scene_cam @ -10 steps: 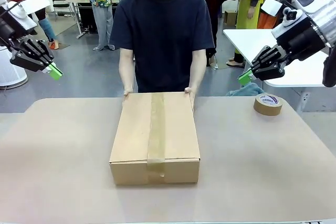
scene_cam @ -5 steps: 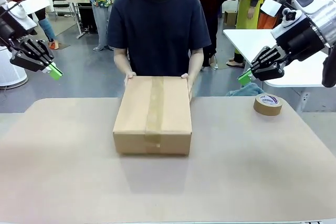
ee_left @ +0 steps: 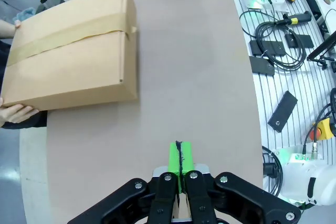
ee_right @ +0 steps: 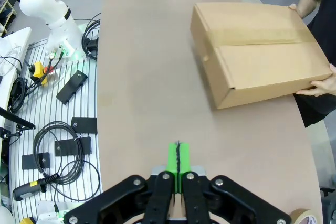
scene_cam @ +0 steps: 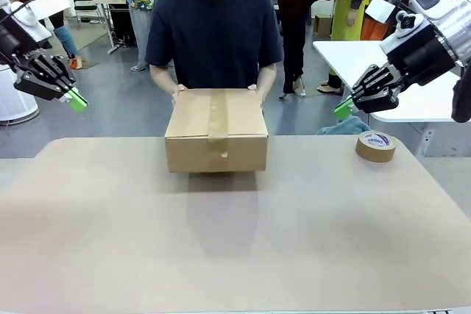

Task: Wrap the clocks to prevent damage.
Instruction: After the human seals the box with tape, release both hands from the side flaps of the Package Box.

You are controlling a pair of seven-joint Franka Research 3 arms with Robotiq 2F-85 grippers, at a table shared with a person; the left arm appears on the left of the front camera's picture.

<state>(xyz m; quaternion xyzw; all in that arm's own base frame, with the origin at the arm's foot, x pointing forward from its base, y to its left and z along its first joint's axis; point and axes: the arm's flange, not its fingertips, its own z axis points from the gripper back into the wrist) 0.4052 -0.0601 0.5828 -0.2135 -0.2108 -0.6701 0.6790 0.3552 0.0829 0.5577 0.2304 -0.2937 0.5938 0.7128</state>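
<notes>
The left gripper (ee_left: 179, 165) hangs high off the table's (scene_cam: 88, 240) left side, green pads pressed together on nothing; the right gripper (ee_right: 178, 163) mirrors it at the right, also closed and empty. From the front, a person's hands (scene_cam: 179, 92) hold a taped cardboard box (scene_cam: 215, 129) lifted at the far edge; the clocks are presumably inside, though no wrapped bundle is visible. The right wrist view shows the other hand (ee_right: 321, 85) under the box's far corner. The near tabletop lies bare. A brown tape roll (scene_cam: 375, 146) sits far right, below the right gripper.
</notes>
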